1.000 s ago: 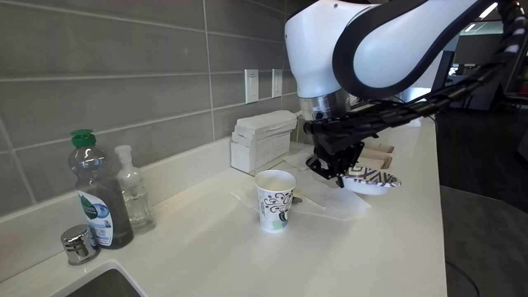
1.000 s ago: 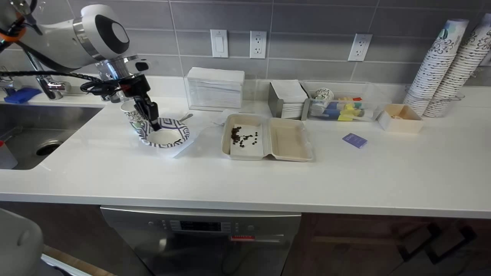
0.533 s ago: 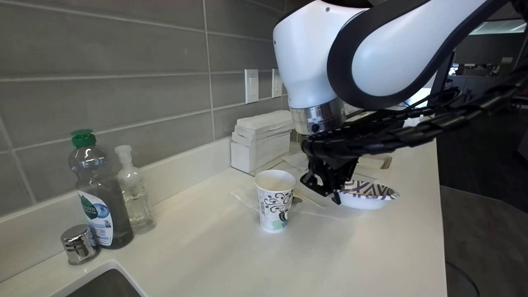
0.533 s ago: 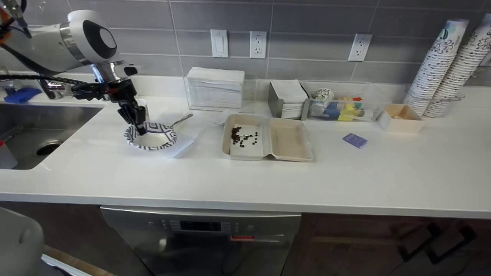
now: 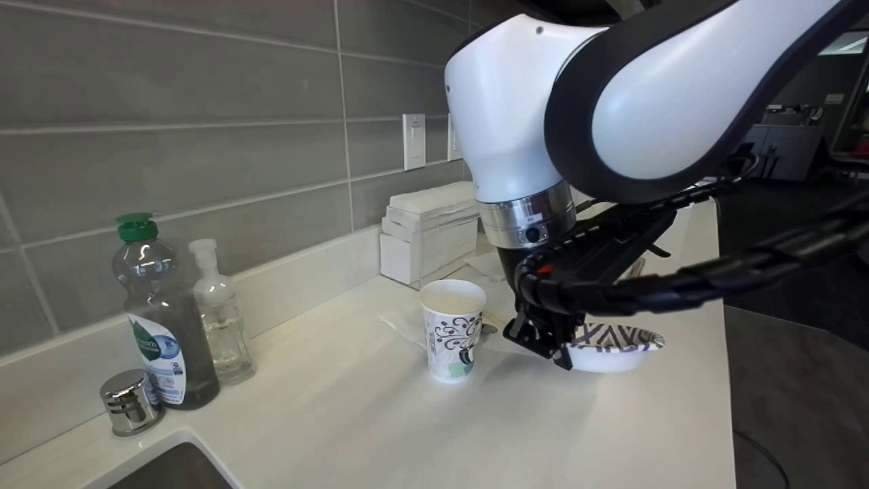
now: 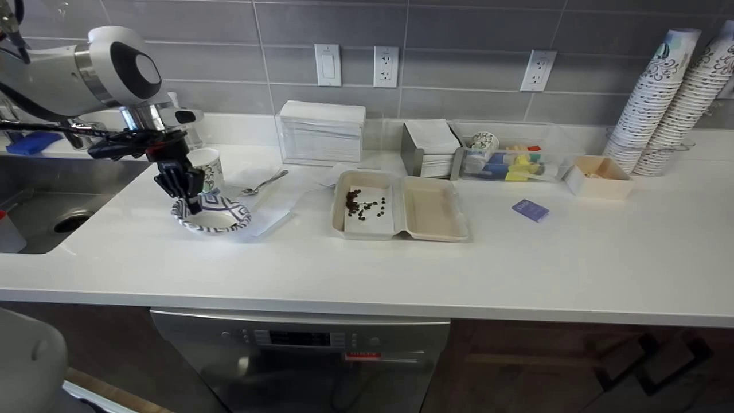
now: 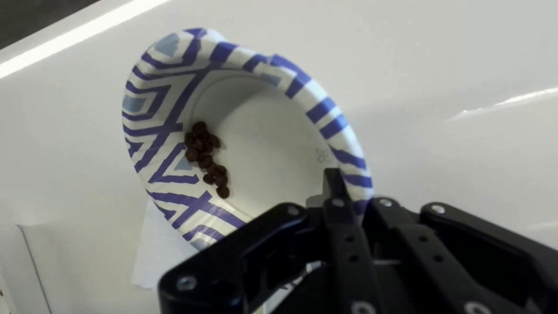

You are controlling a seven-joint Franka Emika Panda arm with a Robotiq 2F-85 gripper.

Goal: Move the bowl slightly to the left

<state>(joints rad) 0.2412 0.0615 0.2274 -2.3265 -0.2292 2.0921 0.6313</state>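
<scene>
Gripper (image 7: 360, 199) nearly closed on bowl (image 7: 270, 139) (rim).

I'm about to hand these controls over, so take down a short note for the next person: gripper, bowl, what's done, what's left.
Gripper: shut on the rim of the bowl.
Bowl: above or on the counter, I can't tell which; in an exterior view it is in front of the cup. Brown bits lie inside.
Done: bowl gripped, and shifted left toward the sink in an exterior view over the last second.
Still to do: probably confirm it's far enough over, lower it if it's raised, then open the gripper and back away.
</scene>
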